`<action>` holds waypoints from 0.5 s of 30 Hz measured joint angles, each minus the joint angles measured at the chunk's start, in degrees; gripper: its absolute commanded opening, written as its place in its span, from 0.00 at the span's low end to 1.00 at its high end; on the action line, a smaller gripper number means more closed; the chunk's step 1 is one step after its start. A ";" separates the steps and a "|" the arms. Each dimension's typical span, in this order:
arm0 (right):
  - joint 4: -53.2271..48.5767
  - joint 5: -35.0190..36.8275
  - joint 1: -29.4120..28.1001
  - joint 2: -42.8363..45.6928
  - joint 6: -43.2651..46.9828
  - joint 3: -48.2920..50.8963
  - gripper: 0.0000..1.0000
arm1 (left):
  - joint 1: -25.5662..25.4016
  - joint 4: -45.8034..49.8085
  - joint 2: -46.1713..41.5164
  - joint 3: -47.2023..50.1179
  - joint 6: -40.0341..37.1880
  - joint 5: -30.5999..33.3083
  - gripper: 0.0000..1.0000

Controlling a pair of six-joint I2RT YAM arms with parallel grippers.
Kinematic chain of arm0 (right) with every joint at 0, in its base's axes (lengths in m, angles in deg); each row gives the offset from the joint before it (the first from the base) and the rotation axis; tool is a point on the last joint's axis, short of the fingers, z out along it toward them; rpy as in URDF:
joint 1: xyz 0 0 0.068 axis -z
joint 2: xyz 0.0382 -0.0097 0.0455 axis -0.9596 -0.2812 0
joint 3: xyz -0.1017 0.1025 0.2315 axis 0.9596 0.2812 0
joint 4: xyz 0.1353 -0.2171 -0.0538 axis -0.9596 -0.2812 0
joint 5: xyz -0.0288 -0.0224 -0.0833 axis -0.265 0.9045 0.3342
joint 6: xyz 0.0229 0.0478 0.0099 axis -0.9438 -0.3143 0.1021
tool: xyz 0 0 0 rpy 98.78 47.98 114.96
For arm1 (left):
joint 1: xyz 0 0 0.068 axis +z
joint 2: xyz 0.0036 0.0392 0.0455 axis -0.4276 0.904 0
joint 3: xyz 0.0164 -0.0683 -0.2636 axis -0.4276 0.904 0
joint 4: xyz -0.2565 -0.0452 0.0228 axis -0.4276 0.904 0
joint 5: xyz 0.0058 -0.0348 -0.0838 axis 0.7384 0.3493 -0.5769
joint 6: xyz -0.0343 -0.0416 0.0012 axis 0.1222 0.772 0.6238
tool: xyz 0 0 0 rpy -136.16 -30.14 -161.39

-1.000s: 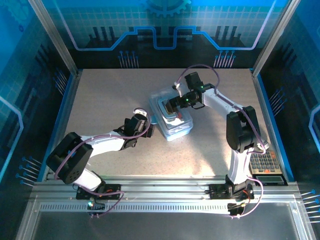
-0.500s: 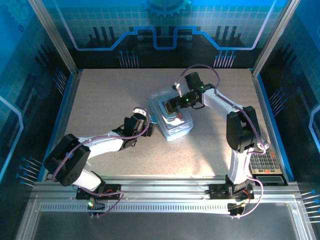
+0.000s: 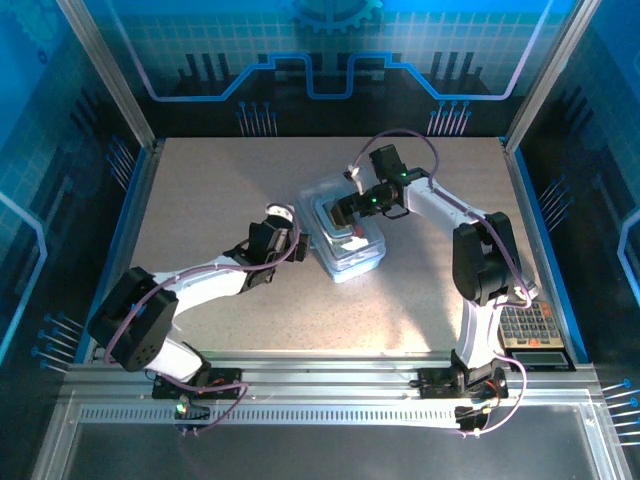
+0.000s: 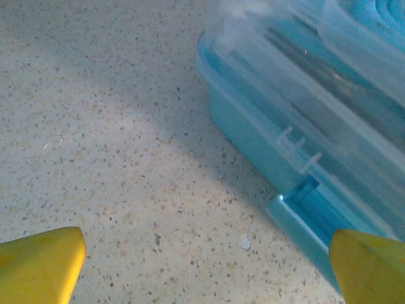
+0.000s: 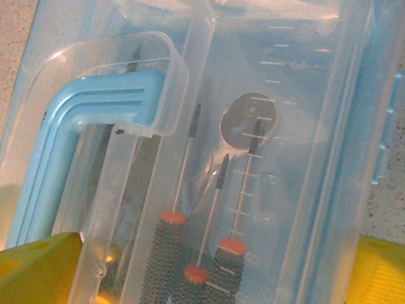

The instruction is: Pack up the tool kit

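Tool kit case under right hand, just beside left hand

Table: flat, pale beige, finely flecked with dark specks. One translucent light-blue tool kit case is seen lying directly on it, near the middle and set at a slant to the table edges, with its clear lid on top. In the left wrist view its base is seen flat on the speckled surface, a shadow cast alongside. A small keyed device is noted at the near right edge; whether it rests on the table cannot be told.
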 measured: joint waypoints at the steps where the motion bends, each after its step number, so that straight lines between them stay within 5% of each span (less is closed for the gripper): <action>1: 0.02 -0.07 0.00 0.00 0.04 0.02 1.00 | 0.00 0.00 0.15 -0.15 0.02 0.00 1.00; 15: 0.02 -0.15 0.02 0.00 0.24 0.02 1.00 | 1.40 0.52 -0.13 -0.24 0.42 -0.55 0.99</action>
